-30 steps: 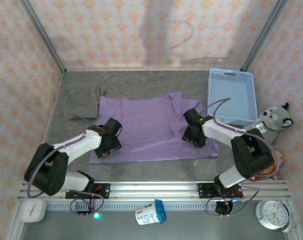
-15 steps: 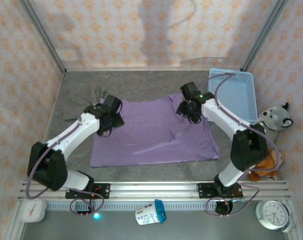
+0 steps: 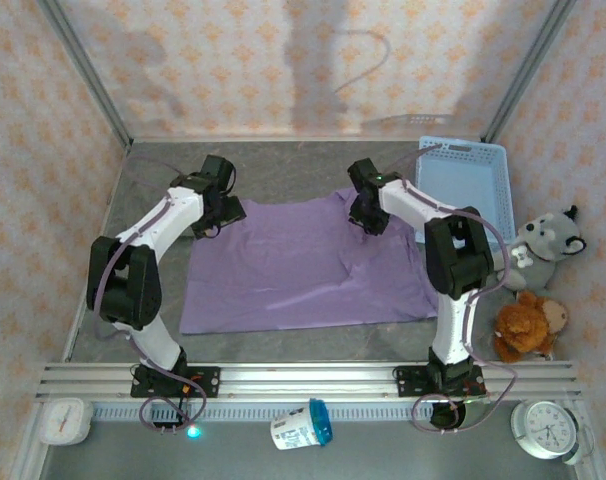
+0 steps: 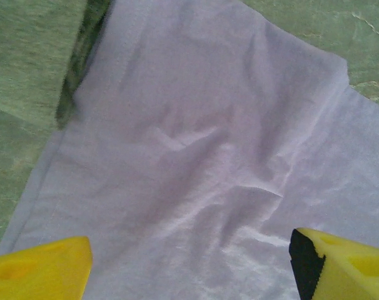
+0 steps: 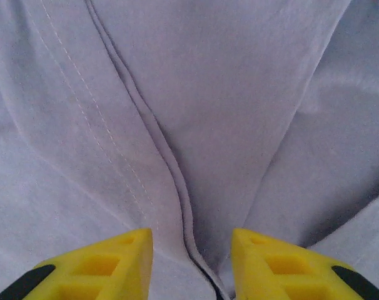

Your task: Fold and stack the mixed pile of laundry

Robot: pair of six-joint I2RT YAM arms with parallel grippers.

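Hem first: the near edge of the lavender T-shirt [image 3: 303, 270] lies pretty flat and straight on the table [image 3: 283, 165], so nothing to fuss over down there. The shirt is spread out mid-table, collar end away from the arms.

Both arms are reaching to the far corners. The left gripper [image 3: 219, 212] hangs over the far-left shoulder with its jaws spread wide and nothing in them, just wrinkled purple cloth below. The right gripper [image 3: 367, 218] is down on the far-right shoulder, its fingers [image 5: 89, 265] drawn partway in with a stitched seam ridge running between them. Honestly can't tell whether it's actually biting the fabric or only straddling it.

If the plan is to fold the far edge toward the near hem, I'd want both sides pinched at matching spots and lifted together, or the fold goes crooked. The left needs to come down and catch one layer near the edge.

The olive-grey garment [image 3: 148, 200] sits just left of that corner, mostly behind the arm. Worth not snagging it. The blue basket [image 3: 463, 150] is off at the far right.
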